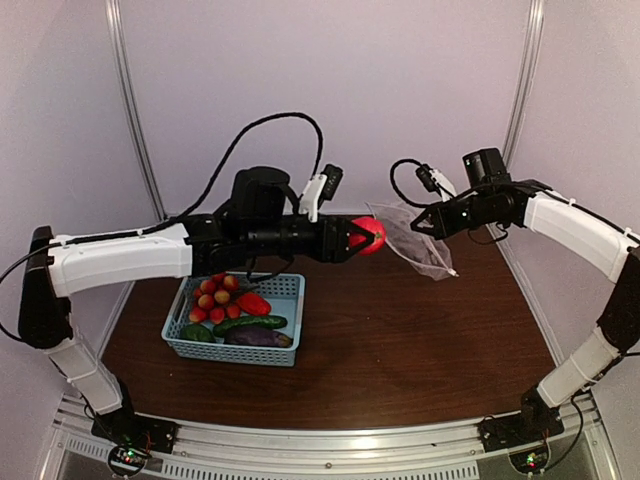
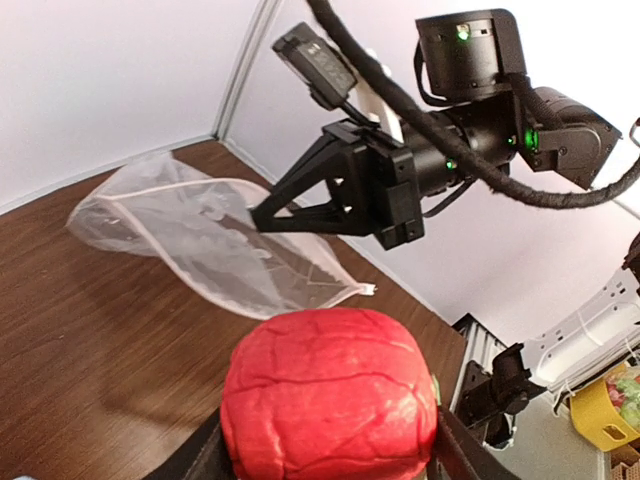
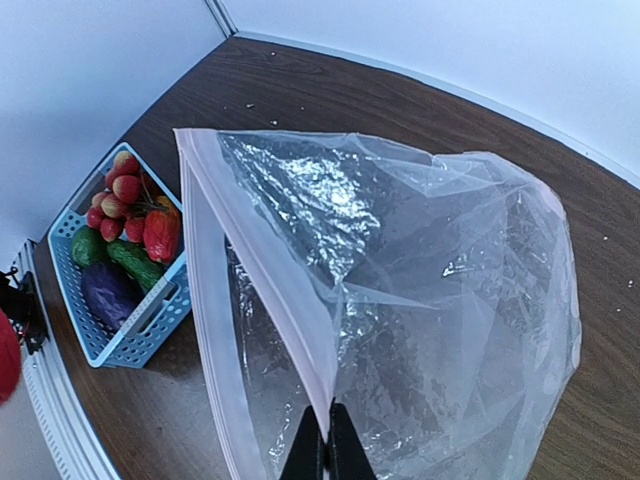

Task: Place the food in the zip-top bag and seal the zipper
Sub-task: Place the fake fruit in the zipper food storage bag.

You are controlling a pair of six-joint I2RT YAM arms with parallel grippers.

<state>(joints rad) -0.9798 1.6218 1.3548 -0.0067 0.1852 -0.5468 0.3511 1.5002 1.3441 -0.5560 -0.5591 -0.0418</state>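
My left gripper point(image 1: 362, 237) is shut on a round red piece of food point(image 1: 370, 234), held in the air just left of the zip-top bag point(image 1: 415, 243). In the left wrist view the red food point(image 2: 330, 395) fills the space between the fingers, with the bag point(image 2: 200, 240) lying ahead. My right gripper point(image 3: 328, 440) is shut on the bag's zipper point(image 3: 260, 270) edge, holding the mouth up and open. Cherry tomatoes point(image 3: 115, 195), a red pepper point(image 3: 160, 233), a cucumber point(image 3: 135, 262) and an eggplant point(image 3: 108, 293) lie in the basket.
The light-blue perforated basket point(image 1: 283, 291) stands on the brown table at the left, under the left arm. White walls with metal corner posts close off the back and sides. The arms' bases sit on the rail at the near edge.
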